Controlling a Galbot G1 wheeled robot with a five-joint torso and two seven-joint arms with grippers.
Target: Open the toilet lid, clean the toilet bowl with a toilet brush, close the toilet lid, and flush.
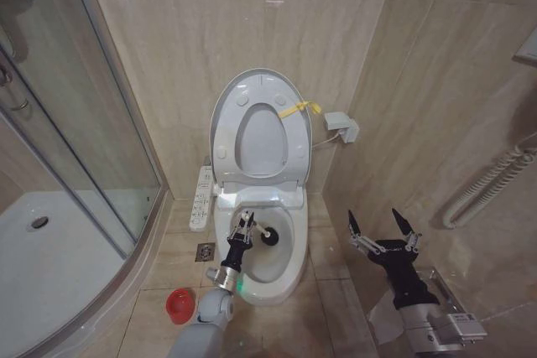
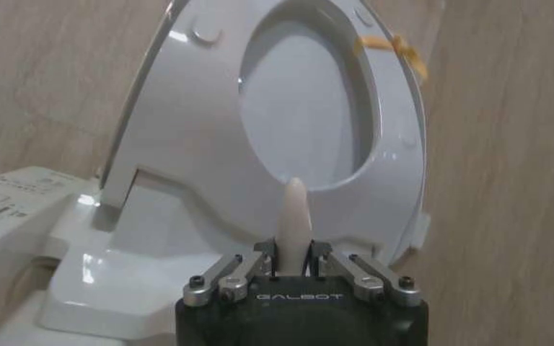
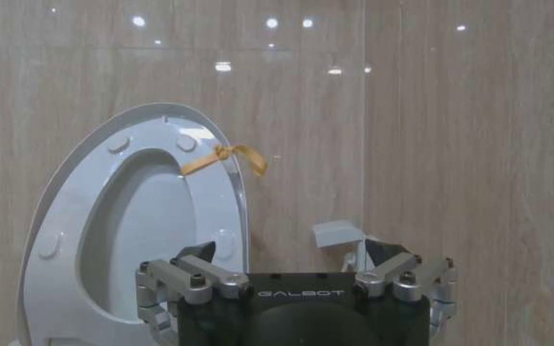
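The toilet lid (image 1: 262, 133) stood upright against the back wall, with the ring seat (image 1: 261, 140) raised flat against it, so the opening step was done. A yellow ribbon (image 1: 299, 108) hung at the lid's upper edge, on the robot's right side.

The left claw (image 1: 244, 231) was above the toilet bowl (image 1: 260, 249), near its left rim, and it was closed on the toilet brush (image 1: 258, 233). In the left wrist view the white handle (image 2: 293, 220) stood up between the claw's fingers (image 2: 227, 276), gripped firmly as far as I could see. The dark brush head (image 1: 269, 236) sat inside the bowl, approx. at the middle, low near the inner wall. So the cleaning step was in progress; I could not tell how much of the bowl was already scrubbed.

The right claw (image 1: 384, 234) was open and held nothing. It hovered to the right of the toilet, near the side wall, well apart from the bowl.

The red holder cup (image 1: 179, 303) stood on the floor, just beside the shower tray (image 1: 50, 282) edge, left of the pedestal.

Left to do, in my judgement: finish brushing, put the brush away, close the lid, flush.
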